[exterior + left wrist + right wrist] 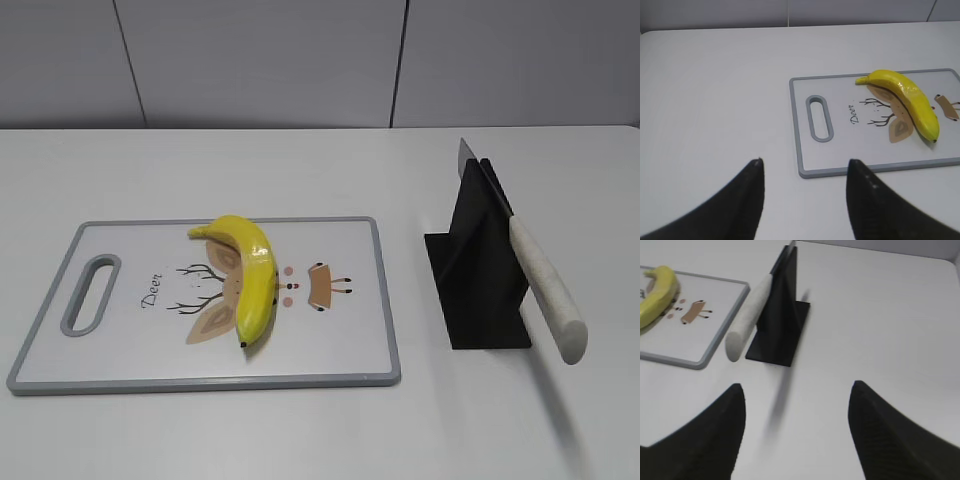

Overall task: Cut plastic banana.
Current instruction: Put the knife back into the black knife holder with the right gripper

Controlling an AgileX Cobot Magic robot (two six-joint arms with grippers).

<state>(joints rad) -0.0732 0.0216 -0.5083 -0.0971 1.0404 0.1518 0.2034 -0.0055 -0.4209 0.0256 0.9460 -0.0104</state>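
Note:
A yellow plastic banana lies whole on a white cutting board with a grey rim and a deer drawing. A knife with a white handle leans in a black stand right of the board, handle toward the front. Neither gripper shows in the exterior view. In the left wrist view my left gripper is open and empty over the table, near the board's handle corner; the banana lies beyond it. In the right wrist view my right gripper is open and empty, in front of the knife handle and stand.
The white table runs to a grey panelled wall at the back. The board's grey slot handle is at its left end.

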